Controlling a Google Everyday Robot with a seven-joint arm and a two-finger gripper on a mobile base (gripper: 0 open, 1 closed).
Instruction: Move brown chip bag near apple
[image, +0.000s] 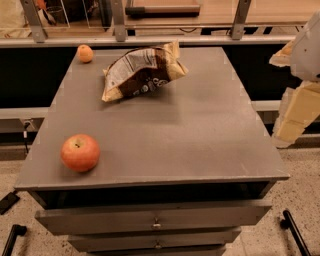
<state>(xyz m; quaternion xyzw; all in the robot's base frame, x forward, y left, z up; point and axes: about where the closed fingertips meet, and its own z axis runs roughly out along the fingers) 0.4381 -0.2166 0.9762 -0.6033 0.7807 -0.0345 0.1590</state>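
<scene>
The brown chip bag (142, 72) lies on the far middle of the grey table top (200, 135), white printed panel facing up, tan sealed ends at left and right. The apple (80, 152), large and red-orange, sits near the front left corner of the table. My gripper (296, 102) is at the right edge of the view, off the table's right side and raised above it, well apart from both the bag and the apple.
A small pale orange fruit (85, 53) sits at the far left corner of the table. The table has drawers (156, 220) at the front. A metal railing (150, 37) runs behind the table. Speckled floor lies around it.
</scene>
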